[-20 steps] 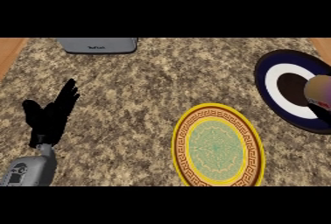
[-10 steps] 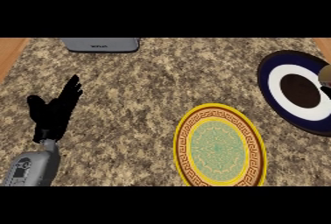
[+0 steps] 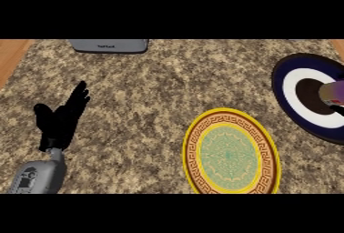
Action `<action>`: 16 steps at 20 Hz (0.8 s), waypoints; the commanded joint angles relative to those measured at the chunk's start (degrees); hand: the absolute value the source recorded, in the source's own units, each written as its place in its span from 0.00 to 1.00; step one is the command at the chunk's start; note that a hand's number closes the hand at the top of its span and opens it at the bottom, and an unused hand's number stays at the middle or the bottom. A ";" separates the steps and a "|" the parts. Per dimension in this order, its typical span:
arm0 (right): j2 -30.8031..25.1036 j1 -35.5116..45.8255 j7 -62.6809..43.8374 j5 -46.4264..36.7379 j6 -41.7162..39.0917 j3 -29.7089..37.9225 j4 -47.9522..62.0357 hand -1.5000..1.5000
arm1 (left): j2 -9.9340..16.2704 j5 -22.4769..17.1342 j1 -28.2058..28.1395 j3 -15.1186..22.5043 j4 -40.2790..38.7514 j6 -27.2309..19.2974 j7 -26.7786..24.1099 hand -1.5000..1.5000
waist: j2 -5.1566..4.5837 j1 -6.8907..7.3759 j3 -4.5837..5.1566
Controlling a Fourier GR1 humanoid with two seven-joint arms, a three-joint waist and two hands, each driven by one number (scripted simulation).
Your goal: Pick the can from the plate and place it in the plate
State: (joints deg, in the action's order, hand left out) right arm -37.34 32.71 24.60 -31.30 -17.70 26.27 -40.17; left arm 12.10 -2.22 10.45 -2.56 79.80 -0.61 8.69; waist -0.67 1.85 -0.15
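Note:
A can (image 3: 332, 93), tan with a purple band, is held in my right hand over a navy plate with a white ring (image 3: 287, 75) at the right edge, cut off by the frame. A yellow plate with a patterned brown rim and green middle (image 3: 232, 154) lies at the lower centre right with nothing on it. My left hand (image 3: 62, 122) rests open at the left, fingers pointing up, far from both plates. My right hand shows partly at the right edge, at the can.
A grey appliance (image 3: 107, 44) sits at the counter's far edge, upper left. Wooden strips (image 3: 11, 54) border the speckled stone counter (image 3: 148, 100) at the left and upper right corners.
The can slid almost out of view at the right edge half a second ago and now shows more again. The left hand has barely shifted.

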 commanded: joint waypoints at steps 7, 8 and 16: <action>-4.67 9.39 15.77 2.28 -2.02 2.10 14.08 0.00 | -2.08 1.48 0.12 1.07 1.98 -1.95 1.14 0.50 | 0.13 -0.24 0.00; -4.34 7.04 19.01 3.44 -2.04 2.97 14.29 0.00 | 0.33 -0.21 1.75 -0.91 1.30 0.05 2.99 0.50 | 0.24 -0.79 0.02; -5.87 13.27 12.20 16.59 -16.84 11.11 17.51 0.00 | 0.92 -0.44 0.61 -2.30 -1.49 0.81 0.14 0.50 | 0.65 -1.65 0.15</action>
State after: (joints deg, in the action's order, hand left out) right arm -42.43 43.39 39.46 -19.58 -26.79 34.31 -24.85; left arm 12.39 -2.24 10.67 -3.94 79.45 -0.36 8.99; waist -0.23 0.67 -0.07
